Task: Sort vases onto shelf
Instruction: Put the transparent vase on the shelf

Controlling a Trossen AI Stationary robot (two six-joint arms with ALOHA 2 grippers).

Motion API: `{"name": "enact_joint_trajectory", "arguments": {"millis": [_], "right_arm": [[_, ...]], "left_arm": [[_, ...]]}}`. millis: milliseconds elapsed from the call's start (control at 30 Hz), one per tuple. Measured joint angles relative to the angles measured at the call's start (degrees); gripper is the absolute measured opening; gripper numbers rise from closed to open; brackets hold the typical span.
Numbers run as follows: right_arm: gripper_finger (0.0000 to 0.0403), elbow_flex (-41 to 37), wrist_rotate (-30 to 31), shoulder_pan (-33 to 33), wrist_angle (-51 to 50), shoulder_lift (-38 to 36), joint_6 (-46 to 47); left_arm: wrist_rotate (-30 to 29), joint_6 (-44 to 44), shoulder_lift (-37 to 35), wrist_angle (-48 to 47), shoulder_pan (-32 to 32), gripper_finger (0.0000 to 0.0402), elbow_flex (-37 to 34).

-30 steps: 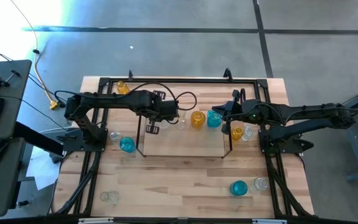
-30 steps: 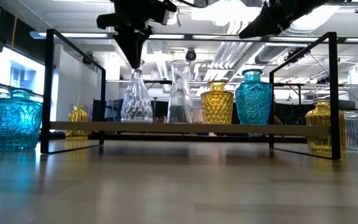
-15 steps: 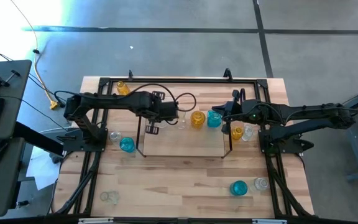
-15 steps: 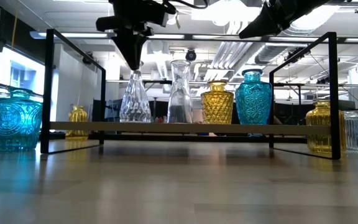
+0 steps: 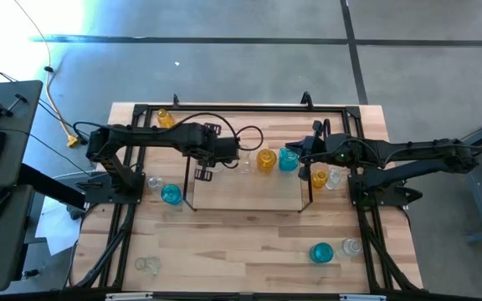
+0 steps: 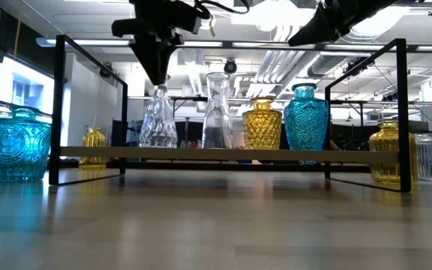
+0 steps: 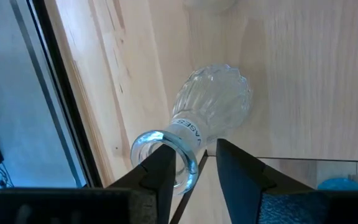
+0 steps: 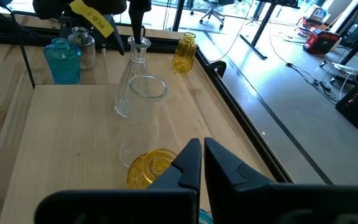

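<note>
On the shelf [image 6: 201,154] stand a cut clear vase [image 6: 158,120], a smooth clear vase [image 6: 217,112], an amber one [image 6: 263,124] and a turquoise one [image 6: 306,118], in a row, each on its base. My left gripper [image 7: 194,152] points down over the cut clear vase [image 7: 213,102], open. One finger [image 7: 161,163] is at the vase's mouth, the other [image 7: 238,163] stands outside the neck. My right gripper [image 8: 201,155] hangs shut and empty above the shelf's right end [image 5: 308,180]. My left gripper comes at the cut clear vase's mouth rim [image 7: 188,163] from above, slanting down, with the rim between its spread fingers. Whether either finger still touches the glass I cannot tell. The vase stands upright on the shelf on its own base.
Loose vases stand on the table: turquoise [image 5: 171,195] and clear [image 5: 154,182] left of the shelf, amber [image 5: 165,118] far left, amber [image 5: 318,176] and clear [image 5: 335,176] right of it, turquoise [image 5: 320,252] and clear [image 5: 351,247] near right, clear [image 5: 147,265] near left. A black frame [image 5: 132,209] rims the table.
My left gripper has opened at the neck of the cut clear vase without moving away. The vase has shifted a little toward the shelf's left end and stands on the shelf.
</note>
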Motion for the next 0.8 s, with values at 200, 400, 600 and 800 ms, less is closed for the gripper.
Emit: {"name": "enact_joint_trajectory", "arguments": {"millis": [200,400,600,800], "right_arm": [[0.0,0.0,0.0,0.0,0.0,0.0,0.0],[0.0,0.0,0.0,0.0,0.0,0.0,-0.1],[0.0,0.0,0.0,0.0,0.0,0.0,-0.2],[0.0,0.0,0.0,0.0,0.0,-0.1,-1.2]], "left_arm": [[1.0,0.0,0.0,-0.3,0.0,0.0108,3.5],[1.4,-0.4,0.0,-1.6,0.0,0.0108,6.5],[3.0,-2.5,-0.3,-6.3,0.0,0.0101,10.0],[5.8,-4.3,-4.7,-7.3,5.0,0.0051,7.6]]}}
